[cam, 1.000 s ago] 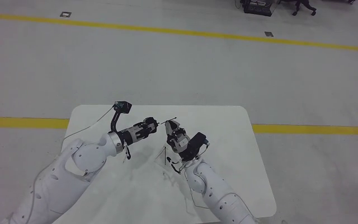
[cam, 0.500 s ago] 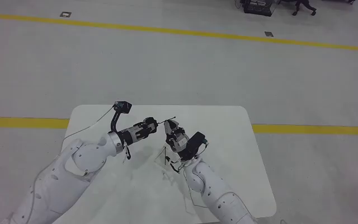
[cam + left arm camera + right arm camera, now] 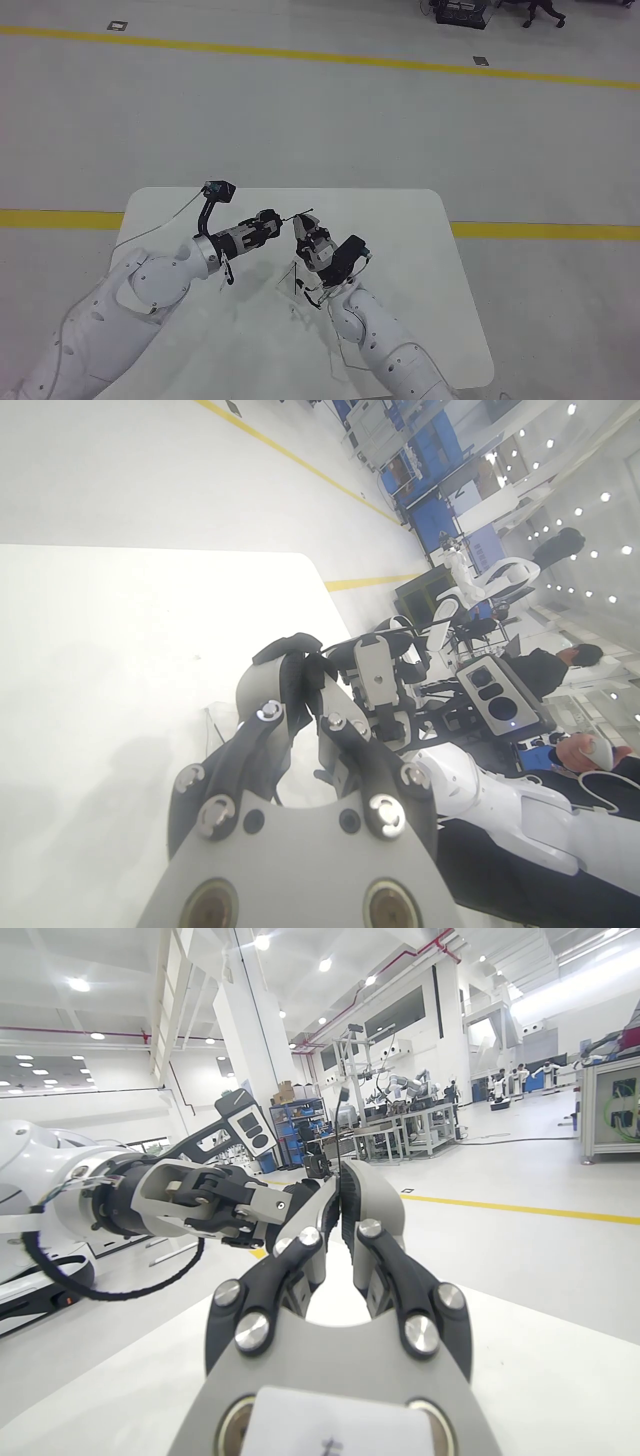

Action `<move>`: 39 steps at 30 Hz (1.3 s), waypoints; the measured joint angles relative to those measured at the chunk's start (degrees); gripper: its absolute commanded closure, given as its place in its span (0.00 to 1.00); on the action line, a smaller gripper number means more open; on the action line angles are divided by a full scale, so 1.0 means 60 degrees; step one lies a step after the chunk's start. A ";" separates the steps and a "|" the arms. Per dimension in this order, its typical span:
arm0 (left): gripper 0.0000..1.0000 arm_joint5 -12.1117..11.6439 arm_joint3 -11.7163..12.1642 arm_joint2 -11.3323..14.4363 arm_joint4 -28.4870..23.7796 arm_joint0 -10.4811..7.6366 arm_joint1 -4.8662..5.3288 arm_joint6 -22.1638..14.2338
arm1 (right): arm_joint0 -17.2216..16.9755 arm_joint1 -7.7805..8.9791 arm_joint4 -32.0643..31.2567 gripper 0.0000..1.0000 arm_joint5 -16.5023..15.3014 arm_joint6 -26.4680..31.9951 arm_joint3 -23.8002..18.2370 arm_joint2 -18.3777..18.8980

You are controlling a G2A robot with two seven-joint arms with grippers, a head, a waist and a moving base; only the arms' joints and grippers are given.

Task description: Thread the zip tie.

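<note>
The right claw (image 3: pixel 341 1188) has its ribbed pads pressed together on a black zip tie (image 3: pixel 339 1138). The tie stands up out of the fingertips as a thin strip, with its small square head at the far end, above the claw. Just beyond and beside those fingertips sits the left claw (image 3: pixel 314 1187), its tip almost touching the right one. Its pads are also closed together, but I cannot tell whether they grip the tie. Both claws hang above the white table (image 3: pixel 400 215).
</note>
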 measured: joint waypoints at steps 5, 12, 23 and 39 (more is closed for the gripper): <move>1.00 0.0000 0.0000 0.0000 0.0000 0.0000 0.0000 0.0000 | -0.0006 -0.0032 -0.0047 1.00 -0.0055 -0.0061 0.0028 0.0040; 1.00 0.0000 0.0000 0.0000 0.0000 0.0000 0.0000 0.0000 | -0.0095 -0.0044 -0.0092 1.00 -0.0167 -0.0183 -0.0029 0.0139; 1.00 0.0000 0.0000 0.0000 0.0000 0.0000 0.0000 0.0000 | -0.0092 -0.0044 -0.0094 1.00 -0.0163 -0.0180 -0.0027 0.0137; 1.00 0.0000 0.0000 0.0000 0.0000 0.0000 0.0000 0.0000 | -0.0092 -0.0044 -0.0093 1.00 -0.0164 -0.0181 -0.0027 0.0137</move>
